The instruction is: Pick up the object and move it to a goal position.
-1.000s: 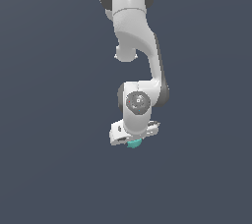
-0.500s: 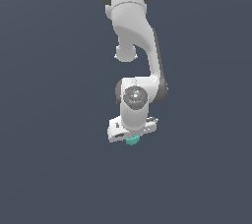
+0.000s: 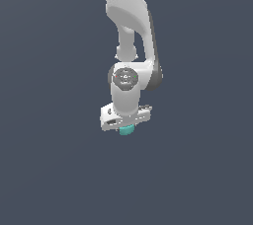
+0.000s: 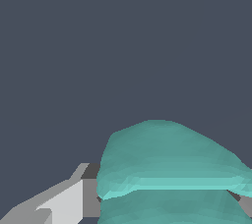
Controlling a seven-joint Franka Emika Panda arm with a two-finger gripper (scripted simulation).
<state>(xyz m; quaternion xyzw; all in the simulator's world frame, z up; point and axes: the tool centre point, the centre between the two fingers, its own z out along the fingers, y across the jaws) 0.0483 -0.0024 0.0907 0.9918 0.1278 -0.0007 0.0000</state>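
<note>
Here we are mid-carry: the white, rounded robot arm [image 3: 129, 31] hangs straight down the middle of the exterior view, and tucked under its white gripper [image 3: 126, 128] is the small teal-green ribbed block [image 3: 127, 130], only its lower end peeking out below the hand. Up close on the wrist view that teal block [image 4: 167, 169] fills the lower right of the frame, with a pale grey finger [image 4: 69, 201] pressed right against its side, so the jaws read as clamped on the block rather than standing apart. No goal marker shows against the flat slate-grey background, so I can't say how far off the target is. My read for this step: hold the squeeze steady, travel smoothly, avoid sudden wrist turns, since those ridged sides could let a short, stubby piece twist or slip.
</note>
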